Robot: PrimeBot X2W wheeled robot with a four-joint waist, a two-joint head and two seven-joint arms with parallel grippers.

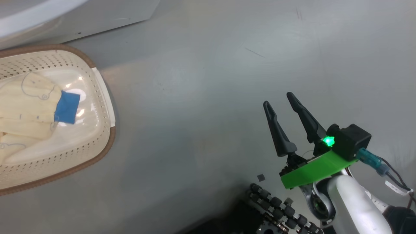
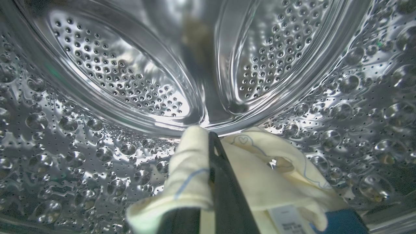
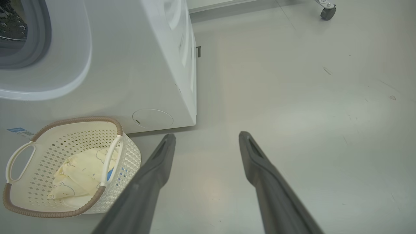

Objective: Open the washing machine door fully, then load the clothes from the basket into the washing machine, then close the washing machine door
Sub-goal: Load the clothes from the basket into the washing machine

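midway through the loading step, by the look of it. deep inside the steel drum [image 2: 81,146] with the left gripper [image 2: 209,143], fingers pinched fully together on a cream garment [image 2: 260,169] with faint blue line drawings, cloth draped over one finger and bunched to the other side, a white label [image 2: 286,217] and a bit of blue trim near the bottom edge. hanging low over the dimpled drum wall, close to the back plate; hard to tell whether touching the metal yet. on the other side, right gripper [image 1: 278,100] spread fully wide, holding nothing, hovering above bare grey floor [image 1: 227,65], well apart from the basket [image 1: 107,149]. more of the clothes [image 1: 29,104] folded in the basket, one with a bright blue patch [image 1: 66,107]; basket set on the floor just in front of the washing machine [image 3: 136,65], below its open mouth. next, most likely: part the left fingers to drop the garment, shake the cloth free of both fingers with no trailing back out, then draw the arm clear of the opening without snagging the grey gasket [image 3: 45,39]. after that, back to the basket for the other pieces; door closing only with an emptied basket.
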